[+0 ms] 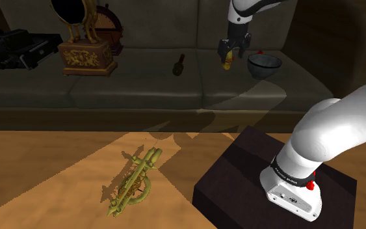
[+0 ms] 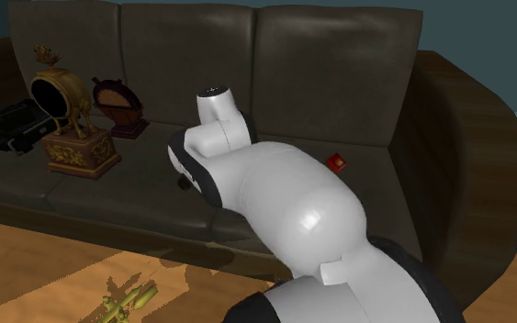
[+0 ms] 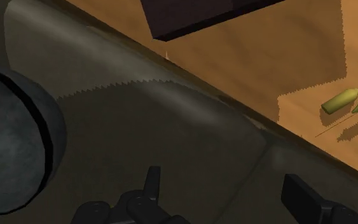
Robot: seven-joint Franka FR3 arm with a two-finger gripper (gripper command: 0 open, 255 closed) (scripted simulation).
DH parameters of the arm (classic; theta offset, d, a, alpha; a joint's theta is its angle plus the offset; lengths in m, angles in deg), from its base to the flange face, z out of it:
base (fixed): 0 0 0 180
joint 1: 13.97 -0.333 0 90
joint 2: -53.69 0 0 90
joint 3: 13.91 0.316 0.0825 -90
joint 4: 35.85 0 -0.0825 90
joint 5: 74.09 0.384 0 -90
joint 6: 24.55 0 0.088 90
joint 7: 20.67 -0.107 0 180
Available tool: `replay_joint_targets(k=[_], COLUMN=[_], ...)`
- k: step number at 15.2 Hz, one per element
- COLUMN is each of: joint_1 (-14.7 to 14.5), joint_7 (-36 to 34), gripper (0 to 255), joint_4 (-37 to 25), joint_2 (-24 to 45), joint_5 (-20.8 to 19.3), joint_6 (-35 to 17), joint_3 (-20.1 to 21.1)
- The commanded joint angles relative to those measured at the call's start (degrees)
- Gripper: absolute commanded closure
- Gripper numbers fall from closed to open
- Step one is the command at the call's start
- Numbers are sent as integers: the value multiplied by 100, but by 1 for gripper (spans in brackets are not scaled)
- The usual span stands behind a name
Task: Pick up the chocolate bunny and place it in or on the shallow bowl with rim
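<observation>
Dim scene, bright floor (image 1: 45, 169) patch, jagged shadow edges on sofa (image 1: 142, 91)

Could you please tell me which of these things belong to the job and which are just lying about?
Job in hand:
- gold-coloured bunny
- grey bowl
- gripper, open

Lying about:
- ornate gold ornament
- dark red ornament
- small dark bottle
- brass horn on the floor
- small red item
- black device

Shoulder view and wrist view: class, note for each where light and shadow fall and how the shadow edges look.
Shoulder view: a paler wedge crosses the wooden floor, holding the golden horn and its shadow, and continues as a faint band over the sofa seat. Wrist view: light-shadow borders on floor and seat are saw-toothed, not smooth.
</observation>
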Motion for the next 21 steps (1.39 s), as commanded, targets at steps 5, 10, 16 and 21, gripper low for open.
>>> replay_joint_targets(k=[5, 10, 16, 21], joint_1=[239, 415, 592, 627], joint_7=[-63, -70, -24, 16], gripper=[0, 0, 0, 0], joint_4=[-603, -1239, -1874, -1731], joint_2=[961, 1742, 2491, 2699], joint_5=[-116, -73, 96, 152], joint_6=[-749, -1211, -1604, -1956], joint_3=[-348, -633, -883, -925])
